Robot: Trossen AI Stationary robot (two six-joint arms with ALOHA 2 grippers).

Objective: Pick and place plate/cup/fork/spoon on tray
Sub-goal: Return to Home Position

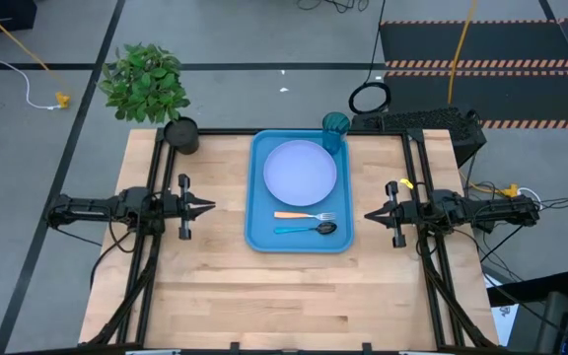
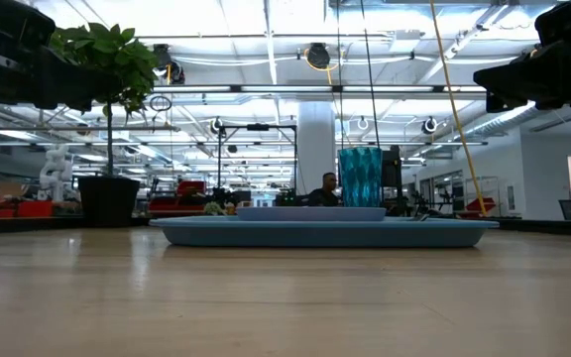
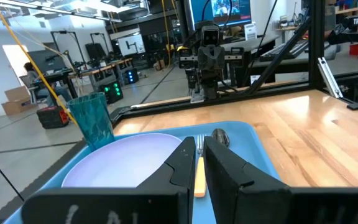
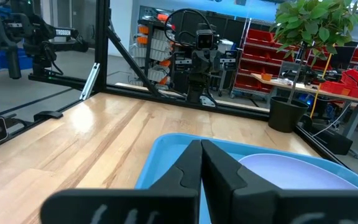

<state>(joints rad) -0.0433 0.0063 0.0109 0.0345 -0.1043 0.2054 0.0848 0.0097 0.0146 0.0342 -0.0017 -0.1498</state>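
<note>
**Bench stock: one tray set, two arms parked**

- Tray (image 1: 256, 197): bright blue, lying at the middle of the bench (image 1: 264, 296), between the two arms.
- Plate (image 1: 301, 173): pale lavender, lying flat inside the tray and filling the half nearer the plant pot (image 1: 180, 135).
- Cup (image 1: 335, 128): ribbed teal, standing upright in the tray corner on the right arm's side, just beside the plate.
- Fork (image 1: 304, 216): orange handle, lying crosswise in the tray's other half, tines pointing toward the right arm.
- Spoon (image 1: 309, 229): light-blue handle, lying just beside the fork and parallel to it, on the side away from the plate, with its dark bowl toward the right arm.
- Left pincer (image 1: 208, 207): hanging off the tray's left side and pointing at it, fingers drawn together to a thin slit, gripping nothing.
- Right pincer (image 1: 370, 215): hanging off the tray's right side and facing the left one, fingers pressed together, gripping nothing.
</note>
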